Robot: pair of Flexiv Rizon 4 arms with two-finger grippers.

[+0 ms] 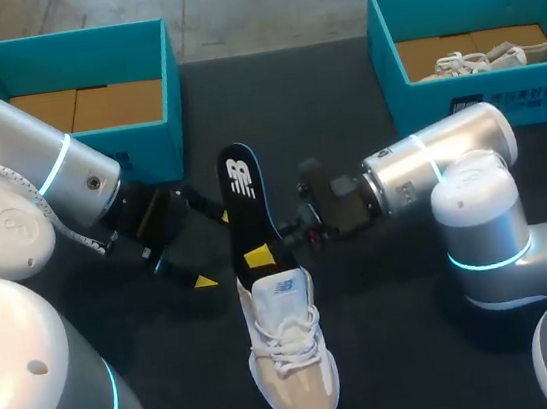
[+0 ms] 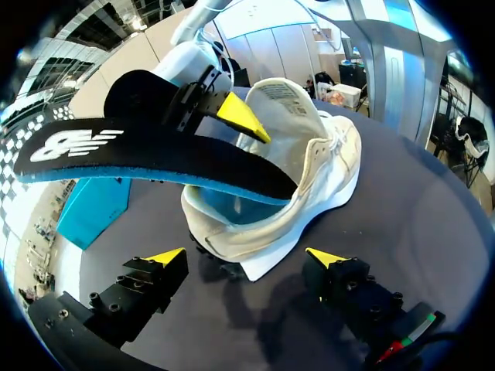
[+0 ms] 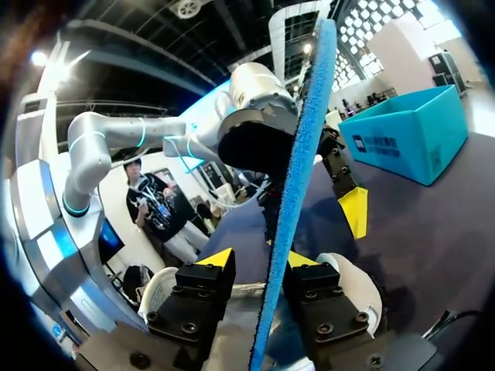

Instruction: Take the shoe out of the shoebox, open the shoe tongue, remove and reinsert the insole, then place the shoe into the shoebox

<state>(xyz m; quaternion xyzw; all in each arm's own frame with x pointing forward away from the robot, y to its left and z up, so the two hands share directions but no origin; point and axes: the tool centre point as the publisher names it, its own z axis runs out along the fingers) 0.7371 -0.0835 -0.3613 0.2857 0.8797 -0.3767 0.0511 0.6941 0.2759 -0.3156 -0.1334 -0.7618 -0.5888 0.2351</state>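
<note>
A white and beige shoe [image 1: 291, 353] lies on the dark table, toe toward the front edge. A black insole with a blue rim [image 1: 245, 203] stands up out of its heel opening. My right gripper [image 1: 271, 249] straddles the insole [image 3: 298, 154]. It is open: one finger [image 3: 305, 270] lies against the insole and the other stands a little off it. My left gripper [image 1: 206, 242] is wide open beside the shoe's heel [image 2: 309, 178] with nothing in it [image 2: 246, 256]. It sits just to the left of the insole [image 2: 155, 158].
A teal shoebox [image 1: 145, 146] with brown cardboard inside stands at the back left. A second teal box [image 1: 385, 59] at the back right holds another white shoe [image 1: 492, 60]. Both arms crowd the table's middle around the shoe.
</note>
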